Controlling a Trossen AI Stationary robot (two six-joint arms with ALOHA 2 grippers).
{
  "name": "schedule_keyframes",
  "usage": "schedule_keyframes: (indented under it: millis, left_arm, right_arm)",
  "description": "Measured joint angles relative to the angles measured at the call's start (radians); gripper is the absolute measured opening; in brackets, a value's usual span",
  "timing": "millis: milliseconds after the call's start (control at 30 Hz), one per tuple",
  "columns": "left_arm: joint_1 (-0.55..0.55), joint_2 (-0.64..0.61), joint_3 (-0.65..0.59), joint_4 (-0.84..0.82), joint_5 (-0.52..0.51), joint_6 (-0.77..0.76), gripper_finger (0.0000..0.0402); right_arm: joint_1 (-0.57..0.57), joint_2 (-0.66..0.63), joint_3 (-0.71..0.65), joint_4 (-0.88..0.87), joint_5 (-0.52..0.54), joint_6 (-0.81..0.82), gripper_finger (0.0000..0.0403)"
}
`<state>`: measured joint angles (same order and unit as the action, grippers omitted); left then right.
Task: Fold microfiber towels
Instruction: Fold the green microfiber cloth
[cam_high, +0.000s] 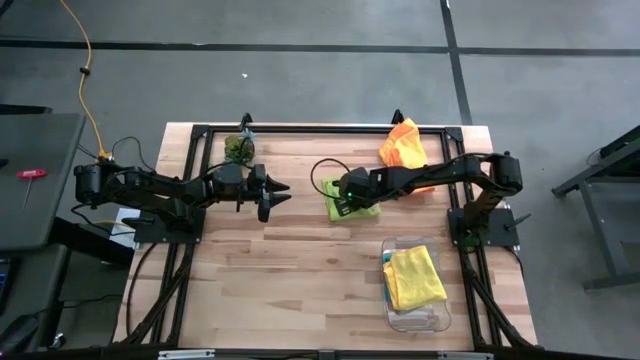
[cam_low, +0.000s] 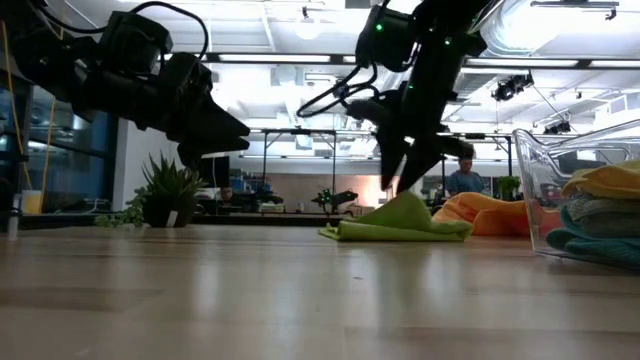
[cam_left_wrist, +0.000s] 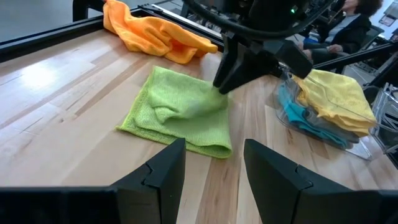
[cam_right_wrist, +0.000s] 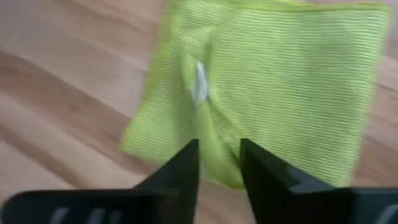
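Observation:
A lime green towel (cam_high: 366, 211) (cam_low: 400, 226) (cam_left_wrist: 180, 106) lies folded on the table's middle, with a raised crease (cam_right_wrist: 214, 134) near one edge. My right gripper (cam_high: 342, 203) (cam_low: 400, 188) (cam_right_wrist: 219, 148) points steeply down onto that crease, its fingers a little apart. An orange towel (cam_high: 403, 145) (cam_left_wrist: 152, 34) lies crumpled at the far right. A yellow towel (cam_high: 413, 275) (cam_left_wrist: 336, 93) rests on a teal one (cam_left_wrist: 301, 115) in a clear bin. My left gripper (cam_high: 278, 195) (cam_left_wrist: 214, 149) hovers open left of the green towel, clear of the table. My right gripper's fingers (cam_right_wrist: 186, 165) come from above, slanting down, and stand on either side of the green towel's raised crease (cam_right_wrist: 217, 140) near its edge. The cloth peaks up toward the fingertips (cam_low: 405, 200) while the rest lies flat. Whether the fingers touch it, I cannot tell.
The clear plastic bin (cam_high: 440, 318) (cam_low: 530, 180) stands at the near right of the table. A small dark-green plant (cam_high: 238, 146) (cam_low: 165, 190) sits at the far edge behind my left arm. Bare wood stretches along the near edge (cam_high: 280, 290).

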<state>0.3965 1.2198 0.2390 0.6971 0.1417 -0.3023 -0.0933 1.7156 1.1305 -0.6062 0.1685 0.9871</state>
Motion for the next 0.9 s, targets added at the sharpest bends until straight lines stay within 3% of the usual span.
schedule_keyframes:
  millis: [167,333,567,767,900]
  left_arm:
    - [0.0,0.0,0.0,-0.001,0.0,0.0,0.0154]
    - [0.0,0.0,0.0,-0.001,0.0,0.0,0.0154]
    - [0.0,0.0,0.0,-0.001,-0.019,-0.025,0.0154]
    - [-0.005,0.0,0.009,-0.005,-0.041,-0.063,0.0154]
    - [-0.056,0.037,0.139,-0.134,-0.061,0.032,0.0154]
  right_arm:
    - [-0.005,-0.002,0.0,0.134,-0.015,0.0,0.019]
    - [-0.034,-0.01,0.0,0.186,-0.071,-0.04,0.0241]
    - [-0.039,-0.064,0.0,-0.066,-0.033,-0.132,0.0249]
    - [-0.031,-0.038,0.0,-0.029,-0.065,-0.212,0.0249]
    - [-0.03,-0.043,0.0,-0.037,-0.041,-0.255,0.0249]
